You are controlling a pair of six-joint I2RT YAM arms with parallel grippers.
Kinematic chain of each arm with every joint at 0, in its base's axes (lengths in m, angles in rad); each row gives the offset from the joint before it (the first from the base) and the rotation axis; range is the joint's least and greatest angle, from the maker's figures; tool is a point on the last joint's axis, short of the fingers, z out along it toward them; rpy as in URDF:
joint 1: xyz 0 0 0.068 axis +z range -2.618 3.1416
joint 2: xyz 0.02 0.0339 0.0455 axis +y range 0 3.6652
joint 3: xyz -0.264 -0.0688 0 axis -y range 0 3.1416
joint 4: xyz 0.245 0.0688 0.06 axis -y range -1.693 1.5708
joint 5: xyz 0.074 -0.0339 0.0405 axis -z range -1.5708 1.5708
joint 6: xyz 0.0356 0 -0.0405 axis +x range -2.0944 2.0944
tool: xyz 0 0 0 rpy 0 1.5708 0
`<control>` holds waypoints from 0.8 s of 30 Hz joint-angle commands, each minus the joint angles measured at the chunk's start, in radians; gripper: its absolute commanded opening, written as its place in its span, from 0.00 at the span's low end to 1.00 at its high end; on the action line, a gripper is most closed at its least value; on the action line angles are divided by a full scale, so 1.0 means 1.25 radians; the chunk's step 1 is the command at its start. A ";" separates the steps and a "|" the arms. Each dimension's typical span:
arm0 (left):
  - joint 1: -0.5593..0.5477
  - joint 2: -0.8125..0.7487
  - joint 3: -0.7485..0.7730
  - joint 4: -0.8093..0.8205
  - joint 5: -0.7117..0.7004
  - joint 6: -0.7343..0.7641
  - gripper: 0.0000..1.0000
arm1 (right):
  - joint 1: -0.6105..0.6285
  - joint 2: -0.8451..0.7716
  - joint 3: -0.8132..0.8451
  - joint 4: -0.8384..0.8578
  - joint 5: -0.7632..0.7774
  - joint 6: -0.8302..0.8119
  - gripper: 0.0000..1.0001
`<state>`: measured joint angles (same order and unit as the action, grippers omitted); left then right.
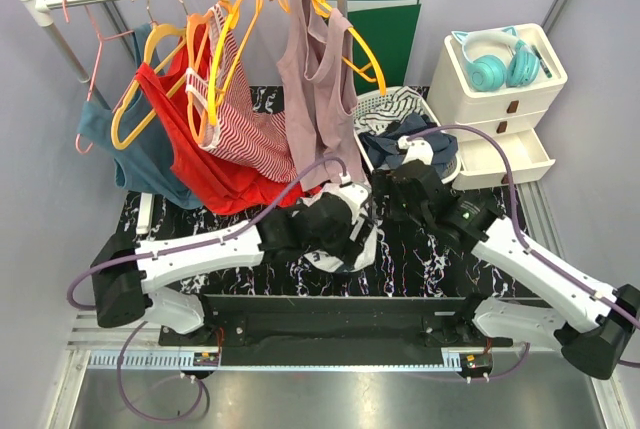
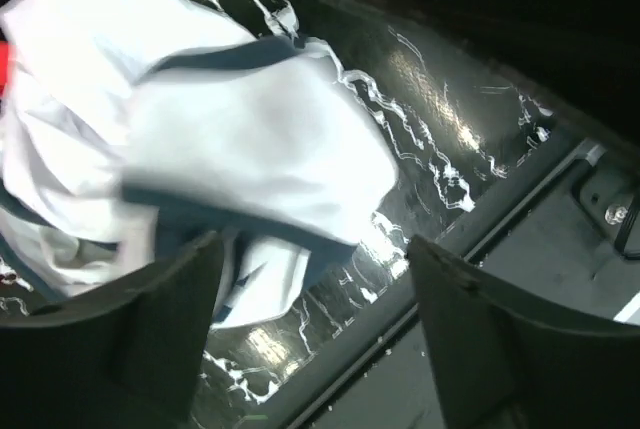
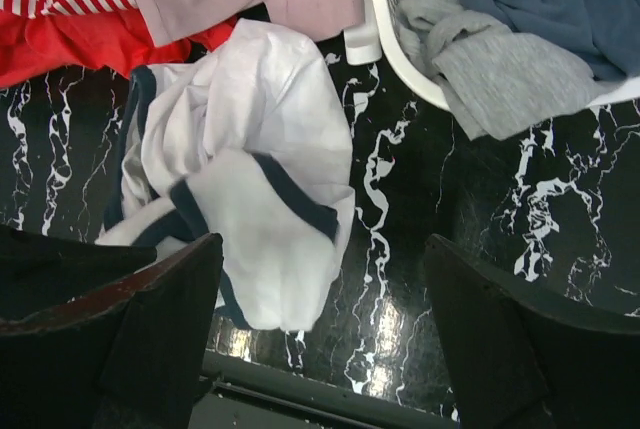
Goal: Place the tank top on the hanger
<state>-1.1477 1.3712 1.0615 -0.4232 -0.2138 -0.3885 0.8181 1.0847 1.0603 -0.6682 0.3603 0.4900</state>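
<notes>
— Where's the tank top (image 3: 240,169)?
— Crumpled on the black marbled table (image 3: 420,199), just ahead of the left pincer (image 2: 315,249), which is spread wide and holds nothing.
— And the right pincer (image 3: 322,244)?
— Also gaping wide and empty. The top lies in front of it, toward its left side. A white basket (image 3: 400,59) sits ahead to its right.
</notes>
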 commanded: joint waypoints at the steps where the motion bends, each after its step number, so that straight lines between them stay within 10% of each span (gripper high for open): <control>1: -0.022 -0.052 0.006 0.022 -0.046 -0.028 0.92 | 0.006 -0.006 -0.011 0.009 0.031 -0.008 0.89; 19: 0.184 -0.238 -0.307 0.137 0.021 -0.160 0.82 | 0.007 0.293 0.057 0.165 -0.308 -0.099 0.86; 22: 0.186 -0.213 -0.304 0.165 0.026 -0.154 0.81 | 0.006 0.292 0.053 0.166 -0.347 -0.094 0.79; 24: 0.184 -0.189 -0.287 0.181 0.027 -0.146 0.80 | 0.007 0.276 0.038 0.160 -0.356 -0.086 0.51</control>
<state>-0.9195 1.1034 0.6724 -0.3191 -0.2092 -0.5663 0.8219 1.4586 1.0843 -0.5018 -0.0124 0.3855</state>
